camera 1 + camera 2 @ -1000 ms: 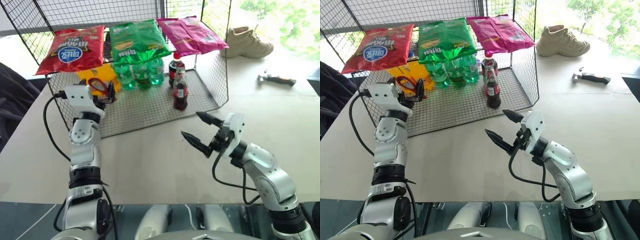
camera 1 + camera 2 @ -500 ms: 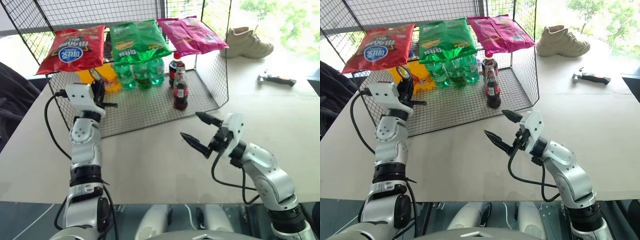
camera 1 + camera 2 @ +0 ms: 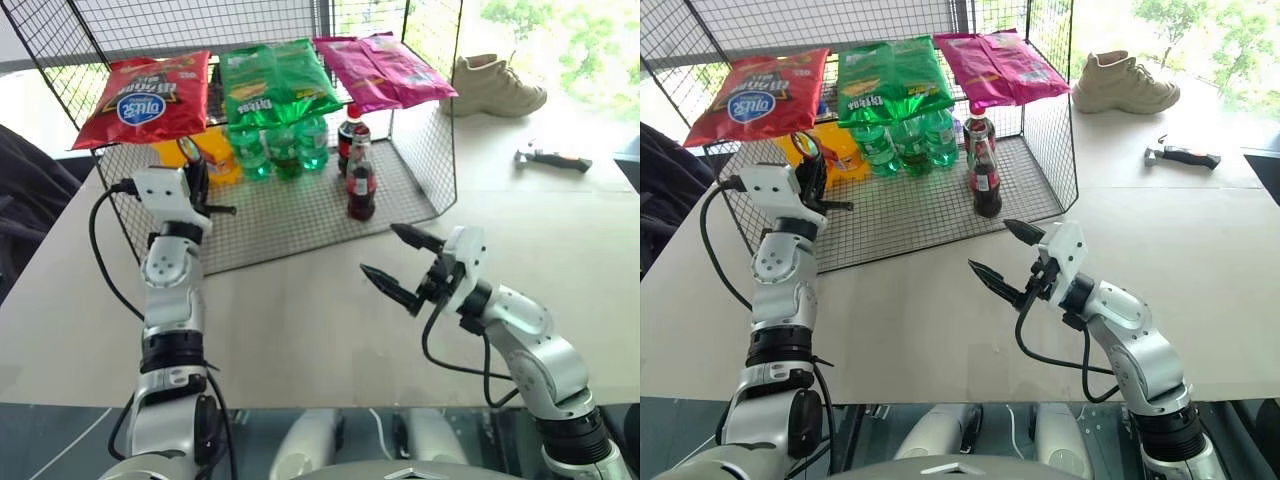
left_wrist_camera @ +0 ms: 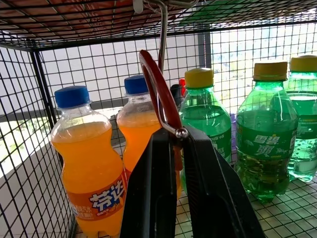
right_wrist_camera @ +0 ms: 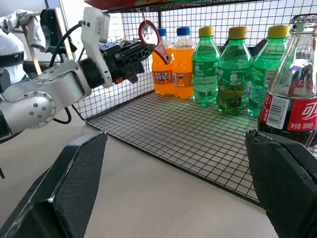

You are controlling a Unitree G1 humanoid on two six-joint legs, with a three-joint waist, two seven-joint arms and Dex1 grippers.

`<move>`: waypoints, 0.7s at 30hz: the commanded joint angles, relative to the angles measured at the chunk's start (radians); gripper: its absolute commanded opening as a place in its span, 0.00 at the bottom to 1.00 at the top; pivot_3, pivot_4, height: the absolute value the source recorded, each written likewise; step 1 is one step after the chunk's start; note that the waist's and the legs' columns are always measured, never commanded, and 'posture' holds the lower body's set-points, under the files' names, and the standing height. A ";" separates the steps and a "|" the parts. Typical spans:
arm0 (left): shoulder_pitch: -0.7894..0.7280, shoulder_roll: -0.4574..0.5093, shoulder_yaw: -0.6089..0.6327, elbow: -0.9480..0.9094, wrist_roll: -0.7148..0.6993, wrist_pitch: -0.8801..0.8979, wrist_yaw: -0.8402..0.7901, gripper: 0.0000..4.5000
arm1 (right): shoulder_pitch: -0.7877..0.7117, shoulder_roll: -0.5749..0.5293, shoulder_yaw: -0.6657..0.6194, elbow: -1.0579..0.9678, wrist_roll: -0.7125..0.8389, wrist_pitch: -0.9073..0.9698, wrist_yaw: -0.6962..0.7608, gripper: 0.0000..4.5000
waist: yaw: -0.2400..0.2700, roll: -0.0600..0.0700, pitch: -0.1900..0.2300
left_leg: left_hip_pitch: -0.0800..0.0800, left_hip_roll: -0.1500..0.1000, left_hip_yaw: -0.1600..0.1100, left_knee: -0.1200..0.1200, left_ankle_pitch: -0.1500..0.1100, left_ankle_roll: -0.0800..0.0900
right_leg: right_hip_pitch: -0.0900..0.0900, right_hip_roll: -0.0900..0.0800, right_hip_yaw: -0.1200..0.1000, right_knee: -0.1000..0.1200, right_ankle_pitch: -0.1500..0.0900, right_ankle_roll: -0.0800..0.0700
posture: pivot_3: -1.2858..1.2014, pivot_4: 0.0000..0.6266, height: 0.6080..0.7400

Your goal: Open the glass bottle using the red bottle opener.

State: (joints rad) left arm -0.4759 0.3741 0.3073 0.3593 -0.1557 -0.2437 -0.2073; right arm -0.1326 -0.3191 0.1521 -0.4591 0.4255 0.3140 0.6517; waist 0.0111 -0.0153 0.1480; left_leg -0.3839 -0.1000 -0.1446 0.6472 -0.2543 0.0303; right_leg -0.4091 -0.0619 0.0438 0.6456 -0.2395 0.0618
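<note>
Over at nine o'clock on the wire rack [image 3: 300,225], the left gripper [image 4: 173,148] has its fingers clamped tight on the handle of the red bottle opener [image 5: 152,39], ring head sticking up above them, hanging hook just behind it. It's a thin, flat handle pinched edge-on, so my worry is plain: push it against a cap and it could twist or slide out of that grip.

Behind the opener stand the orange soda bottles [image 4: 94,163], and moving toward twelve o'clock, the green bottles [image 3: 285,150] crowd under the snack bags [image 3: 270,80]. A wide swing of the left arm could clip those and topple them.

Just past centre, at about one o'clock, there's the glass bottle [image 3: 360,180], upright on the rack with its cap on, touching or nearly touching the plastic cola bottle [image 3: 350,125] behind it. Nobody is holding it.

Down at four o'clock, the right gripper [image 3: 402,265] hangs over the table [image 3: 300,320] with jaws spread wide and empty, aimed at that bottle but well short of it. If the opener levers before this hand steadies the glass, I'd expect the slim bottle to tip on the wire mesh. Far off at two o'clock, a shoe [image 3: 497,85] and a hammer [image 3: 553,157] sit out of play.
</note>
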 commanded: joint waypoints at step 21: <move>0.115 -0.029 -0.016 -0.231 0.185 -0.003 0.232 0.03 | -0.005 0.005 0.008 -0.013 -0.008 -0.037 0.004 1.00 | 0.000 0.000 0.000 | 0.000 0.000 0.000 0.000 0.000 0.000 | 0.000 0.000 0.000 0.001 0.000 0.000 | 0.52 0.24 0.94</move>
State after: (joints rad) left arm -0.3672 0.3420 0.2908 0.1933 -0.0075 -0.2428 -0.0154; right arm -0.1325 -0.3177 0.1613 -0.4529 0.4118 0.3010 0.6521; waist 0.0109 -0.0156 0.1478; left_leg -0.3837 -0.1000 -0.1441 0.6476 -0.2542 0.0302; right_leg -0.4093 -0.0617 0.0442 0.6470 -0.2395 0.0618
